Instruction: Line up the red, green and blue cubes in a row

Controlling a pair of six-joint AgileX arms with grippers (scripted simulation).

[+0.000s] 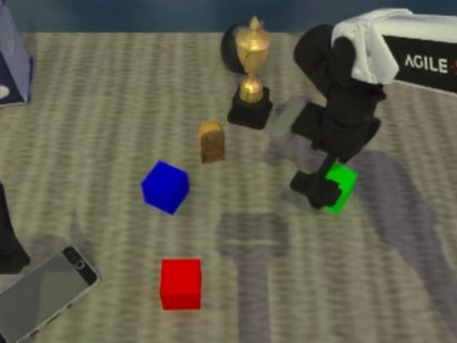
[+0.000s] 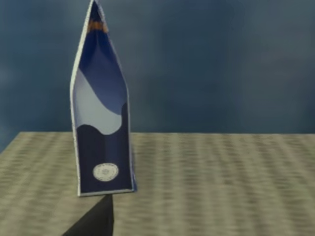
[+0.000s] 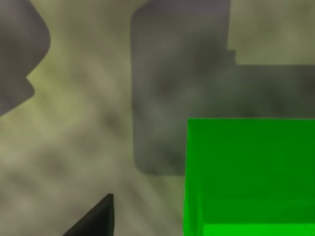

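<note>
My right gripper (image 1: 330,187) is down on the green cube (image 1: 343,187) at the counter's (image 1: 107,107) right side; whether its jaws are clenched on it I cannot tell. The cube looks rigid, light and matte, so I judge flat opposite faces give the surest hold. Further left lie the blue cube (image 1: 165,186) and, nearer me, the red cube (image 1: 180,284), well apart. A tan block (image 1: 211,141) and trophy (image 1: 252,71) stand behind. My left arm is parked at the left edge.
</note>
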